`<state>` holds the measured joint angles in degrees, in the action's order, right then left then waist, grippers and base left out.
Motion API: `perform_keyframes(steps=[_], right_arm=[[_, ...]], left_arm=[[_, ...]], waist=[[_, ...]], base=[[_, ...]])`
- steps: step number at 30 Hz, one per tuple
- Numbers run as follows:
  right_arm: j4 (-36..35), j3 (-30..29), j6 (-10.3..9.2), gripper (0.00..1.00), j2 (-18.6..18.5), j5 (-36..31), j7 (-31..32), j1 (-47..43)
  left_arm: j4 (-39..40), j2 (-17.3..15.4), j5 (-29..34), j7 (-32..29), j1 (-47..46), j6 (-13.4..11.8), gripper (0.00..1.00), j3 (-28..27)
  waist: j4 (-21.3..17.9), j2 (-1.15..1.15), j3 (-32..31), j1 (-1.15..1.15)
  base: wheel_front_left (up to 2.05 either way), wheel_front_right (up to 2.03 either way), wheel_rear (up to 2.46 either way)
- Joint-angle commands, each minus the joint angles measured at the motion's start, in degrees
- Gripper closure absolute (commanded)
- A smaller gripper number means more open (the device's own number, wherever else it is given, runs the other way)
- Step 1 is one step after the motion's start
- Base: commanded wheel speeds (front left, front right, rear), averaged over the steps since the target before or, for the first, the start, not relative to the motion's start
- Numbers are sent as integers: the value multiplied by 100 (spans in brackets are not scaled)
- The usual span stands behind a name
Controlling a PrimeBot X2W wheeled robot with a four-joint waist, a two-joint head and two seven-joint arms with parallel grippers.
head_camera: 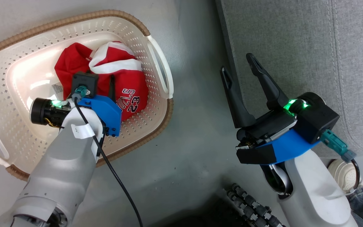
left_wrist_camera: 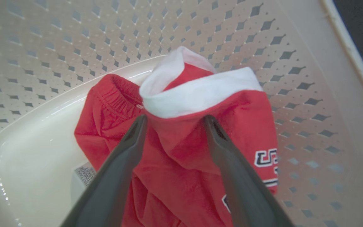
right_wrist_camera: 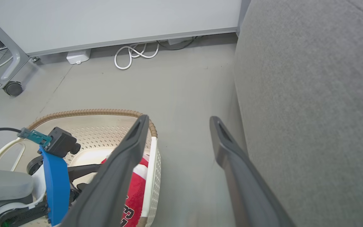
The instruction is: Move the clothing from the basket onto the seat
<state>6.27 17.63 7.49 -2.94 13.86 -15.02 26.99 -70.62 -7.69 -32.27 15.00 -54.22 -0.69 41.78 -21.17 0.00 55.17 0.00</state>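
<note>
Hanging inside the basket (head_camera: 106,13), your left gripper (left_wrist_camera: 175,120) has its fingers spread to either side of the clothing (head_camera: 131,88) (a red bundle with white trim and "23" lettering). The bundle lies on the basket's floor, and the tips seem to press into the fabric. Your right gripper (head_camera: 237,63) hangs spread wide between the basket and the grey seat (head_camera: 295,47).

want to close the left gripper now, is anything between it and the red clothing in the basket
Nothing visible stands between them. The left gripper is open inside the basket, its fingers either side of a fold of the clothing just below the white trim, with only red fabric in the gap.
</note>
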Motion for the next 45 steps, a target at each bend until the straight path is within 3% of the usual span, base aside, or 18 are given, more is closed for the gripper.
perform_keyframes(steps=[1,5,6,7,32,45], right_arm=[[-25,-12,1,0,9,51,-22,-22],[-10,7,1,0,9,65,-22,-24],[-5,14,1,0,9,62,-21,-14],[3,22,1,0,9,65,-22,-2],[137,13,1,0,9,-7,-22,120],[621,-153,1,0,5,-250,26,-148]], left_arm=[[-32,-8,20,22,-91,16,0,17],[-76,8,62,24,-117,82,0,79],[-93,1,68,24,-118,112,57,91],[-108,-8,73,24,-124,111,100,107],[-258,65,-44,21,-92,299,100,207],[121,281,-1,23,526,390,100,226]], waist=[[5,0,6,0],[18,0,14,0],[18,0,14,0],[17,0,13,0],[125,0,-253,0],[633,0,-1753,0]], base=[[0,0,0],[0,0,0],[0,0,0],[0,0,0],[0,0,0],[0,0,0]])
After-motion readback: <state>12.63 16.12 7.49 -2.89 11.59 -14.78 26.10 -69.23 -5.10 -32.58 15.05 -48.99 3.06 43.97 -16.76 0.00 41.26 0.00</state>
